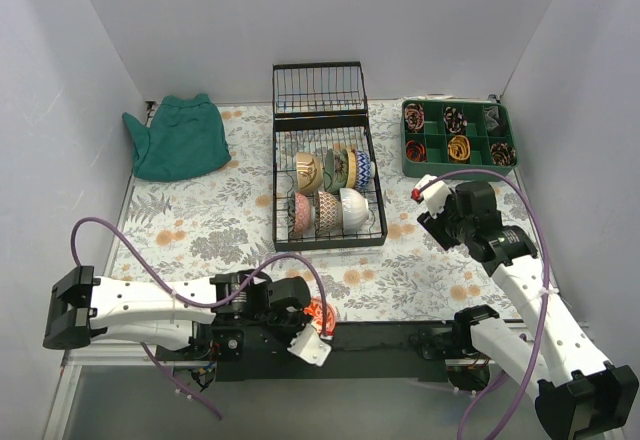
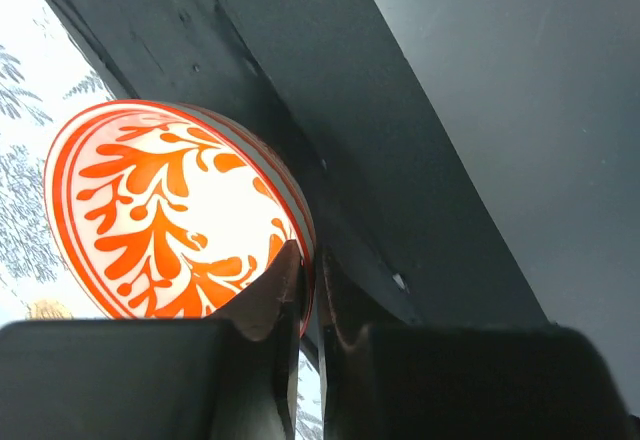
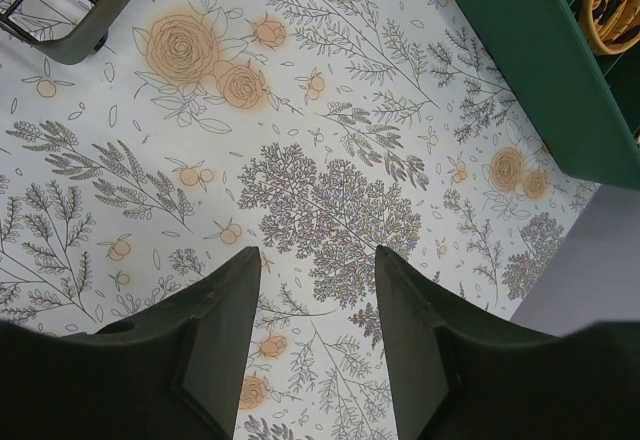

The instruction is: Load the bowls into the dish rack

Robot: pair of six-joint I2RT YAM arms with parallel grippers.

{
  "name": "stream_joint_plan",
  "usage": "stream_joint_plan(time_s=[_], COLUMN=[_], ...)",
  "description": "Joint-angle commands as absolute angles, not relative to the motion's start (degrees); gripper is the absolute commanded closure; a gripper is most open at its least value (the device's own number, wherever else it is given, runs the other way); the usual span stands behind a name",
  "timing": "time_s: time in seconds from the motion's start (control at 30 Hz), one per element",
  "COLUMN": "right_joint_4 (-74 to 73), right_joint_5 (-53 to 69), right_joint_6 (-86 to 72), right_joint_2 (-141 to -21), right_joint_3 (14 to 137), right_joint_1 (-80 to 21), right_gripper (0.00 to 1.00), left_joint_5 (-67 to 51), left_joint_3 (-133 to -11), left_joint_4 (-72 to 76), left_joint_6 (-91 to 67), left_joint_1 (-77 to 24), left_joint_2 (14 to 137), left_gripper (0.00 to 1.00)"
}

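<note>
- Top external: rack (image 1: 328,185) sits at centre frame on the floral cloth (image 1: 200,225). Its wire panel (image 1: 318,88) is at the far end, upper centre.
- Bowls (image 1: 330,190) stand on edge between the tines in two rows.
- Upper row runs from a yellowish bowl (image 1: 308,171) at left to a blue bowl (image 1: 362,168) at right.
- Lower row, left to right: pinkish bowl (image 1: 303,212), patterned bowl (image 1: 328,210), white bowl (image 1: 354,208).
- Left gripper (image 1: 318,322) is at bottom centre, below the rack, by the black bar (image 1: 400,336) at the near table edge. It is clamped on the orange bowl (image 1: 318,311).
- Left wrist: fingers (image 2: 268,305) pinch the orange bowl (image 2: 170,225) at its rim, one inside and one outside.
- Orange bowl is on edge in the left half of the frame, with its leaf pattern facing the camera. The bar (image 2: 330,110) runs diagonally behind it.
- Cannot tell whether the orange bowl touches the bar or the cloth.
- Right gripper (image 1: 428,192) is right of the rack, just below the green tray (image 1: 450,170), well apart from the bowls.
- Right wrist: right gripper (image 3: 318,260) has its jaws apart with nothing between them, above the cloth (image 3: 330,200).
- Rack corner (image 3: 60,10) shows upper left, tray (image 3: 520,60) upper right.
- Tray compartments hold small coiled items, kind unclear.
- Teal towel (image 1: 178,138) lies at the upper left of the cloth.
</note>
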State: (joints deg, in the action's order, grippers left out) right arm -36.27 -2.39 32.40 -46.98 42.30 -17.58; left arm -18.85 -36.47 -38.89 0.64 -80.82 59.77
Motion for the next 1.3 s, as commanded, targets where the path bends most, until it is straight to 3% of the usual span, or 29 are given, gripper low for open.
stream_joint_plan(time_s=[0.0,0.2,0.37,0.47,0.6,0.7,0.87,0.97,1.07,1.1,1.27], right_joint_4=[-35.68,-35.95,-36.91,-37.00,-37.70,-37.88,-38.06,-37.44,-37.44,-37.44,-38.05], right_joint_5=[-2.20,-2.63,-3.86,-5.62,-7.82,-7.82,-7.39,-7.29,-6.77,-6.59,-7.12], right_joint_6=[31.99,31.64,31.99,32.69,32.78,33.13,33.48,33.49,33.31,33.48,33.75], right_joint_2=[-48.25,-51.59,-56.94,-61.07,-66.96,-71.01,-76.81,-79.80,-81.91,-82.61,-84.72], right_joint_3=[43.24,45.17,48.60,51.50,56.24,60.37,66.35,67.93,69.52,70.22,71.28], right_joint_1=[-17.31,-17.31,-17.31,-17.31,-17.31,-17.23,-17.23,-17.32,-17.23,-17.23,-17.14], right_gripper=[0.42,0.42,0.42,0.42,0.43,0.43,0.43,0.43,0.43,0.44,0.44], left_joint_5=[-12.32,-4.75,2.95,2.74,-13.83,-20.99,-32.85,-48.39,-63.12,-64.93,-69.70], left_joint_3=[-41.03,-53.77,-58.18,-56.78,-59.92,-64.15,-75.22,-80.05,-75.10,-73.32,-65.14], left_joint_4=[-46.73,-53.69,-49.94,-40.63,-29.65,-24.20,-18.73,-16.18,-0.85,12.43,38.19], left_joint_6=[0.35,0.88,0.26,0.35,-4.28,-9.21,-25.44,-40.70,-62.81,-69.54,-97.42], left_joint_1=[-80.33,-79.55,-76.65,-66.57,-40.52,-27.73,-18.47,-10.39,-3.53,-1.60,1.74], left_joint_2=[54.77,47.81,45.53,45.44,54.79,62.55,77.06,85.74,89.81,90.52,95.36], left_gripper=[1.00,1.00,1.00,1.00,1.00,1.00,1.00,1.00,1.00,1.00,1.00])
